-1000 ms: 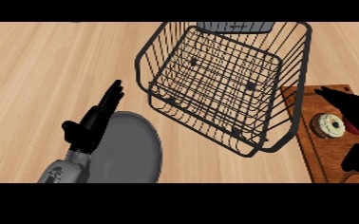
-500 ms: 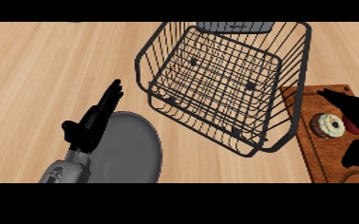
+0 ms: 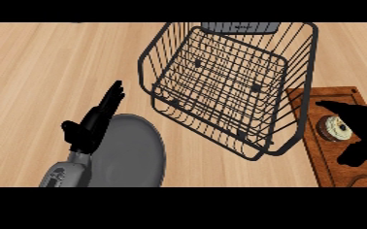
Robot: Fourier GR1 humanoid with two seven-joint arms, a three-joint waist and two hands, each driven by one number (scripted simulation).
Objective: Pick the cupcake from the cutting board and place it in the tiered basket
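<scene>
While the wooden counter (image 3: 64,58) fills most of the head view, the tiered basket (image 3: 228,85) is the biggest thing on it, a black wire frame standing in the upper middle with its open top facing up. Left of and below it lies a grey plate (image 3: 132,153), just beside the basket's near corner. At the right edge sits the cutting board (image 3: 326,162), a brown slab whose left side lies just beside the basket's lower right wire.

On that board rests the cupcake (image 3: 335,127), a small pale round with a darker wrapper, upright and near the board's upper part. The relation that matters is this: the cupcake lies to the right of the basket, and the basket's opening is up and to the left of it, so the carry would likely run leftward and over the rim.

The right hand (image 3: 353,150) is plainly the nearer one. It comes in at the right edge as a dark shape, with one part above the cupcake and another below it, bracketing the cake; whether the fingers touch it cannot be told from here, nor how far they are curled. The left hand (image 3: 93,121) rests well apart over the plate's left edge, fingers straight and pressed together, holding nothing.
</scene>
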